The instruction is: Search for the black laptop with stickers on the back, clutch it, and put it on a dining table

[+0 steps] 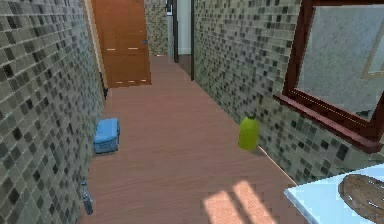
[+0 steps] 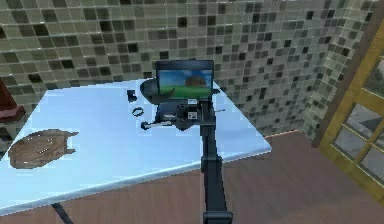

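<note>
A black laptop (image 2: 183, 80) stands with its lid up on a pale blue table (image 2: 90, 160), its lit screen facing the arm side view. The dark arm bar (image 2: 211, 175) rises from the bottom edge and ends at two small white squares just in front of the laptop. The gripper (image 2: 158, 122) sits to their left, low over the tabletop by the laptop's base. I cannot tell whether it holds anything, because the laptop and table lie right behind it.
A flat brown thing (image 2: 40, 147) lies on the table's left part, with small dark bits (image 2: 132, 98) near the laptop. The forward view has a tiled corridor, a wooden door (image 1: 122, 40), a blue thing (image 1: 106, 135), a yellow-green thing (image 1: 248, 133), a dark-framed window (image 1: 335, 100) and the table corner (image 1: 318, 204).
</note>
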You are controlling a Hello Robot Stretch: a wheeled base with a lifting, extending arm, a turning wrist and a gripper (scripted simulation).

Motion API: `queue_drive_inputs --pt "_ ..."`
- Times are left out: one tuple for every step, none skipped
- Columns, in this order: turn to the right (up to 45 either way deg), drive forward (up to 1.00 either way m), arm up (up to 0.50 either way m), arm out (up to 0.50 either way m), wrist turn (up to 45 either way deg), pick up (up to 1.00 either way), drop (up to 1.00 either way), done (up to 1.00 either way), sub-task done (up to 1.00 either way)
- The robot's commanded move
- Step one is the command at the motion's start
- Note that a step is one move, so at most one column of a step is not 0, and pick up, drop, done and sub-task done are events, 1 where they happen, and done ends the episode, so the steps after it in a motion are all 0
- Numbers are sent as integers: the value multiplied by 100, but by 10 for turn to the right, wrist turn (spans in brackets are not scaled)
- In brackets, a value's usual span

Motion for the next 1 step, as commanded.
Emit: queue_drive_inputs --pt "0 0 0 0 0 0 100 0 0"
